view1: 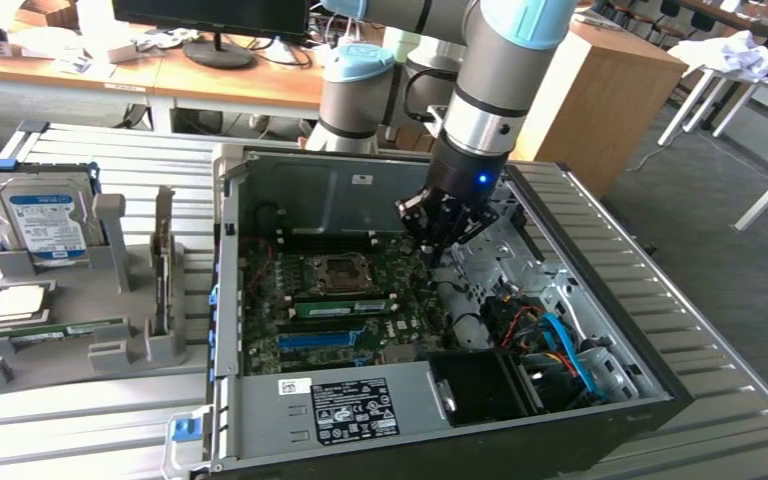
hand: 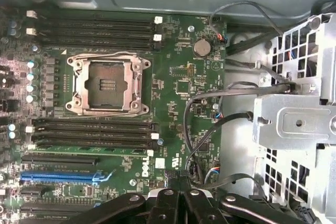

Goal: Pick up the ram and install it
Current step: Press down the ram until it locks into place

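The ram (view1: 53, 328), a long thin green stick, lies on edge in the grey holder (view1: 144, 345) at the exterior view's left, outside the computer case. My gripper (view1: 434, 252) hangs inside the open case (view1: 624, 330), over the green motherboard (view1: 398, 270), to the exterior view's right of the empty processor socket (view1: 335, 272). In the wrist view the gripper (hand: 176, 191) has its dark fingertips pressed together with nothing between them, above the board near the black memory slots (hand: 92, 132) and the socket (hand: 107, 85). A green strip (view1: 340, 307) stands along the slots below the socket; what it is I cannot tell.
The holder also carries a blue-labelled hard drive (view1: 44, 220) and a square silver processor chip (view1: 17, 300). Black cables (hand: 210, 124) loop beside a metal drive cage (hand: 294, 124) inside the case. A power supply (view1: 351, 408) fills the case's near end.
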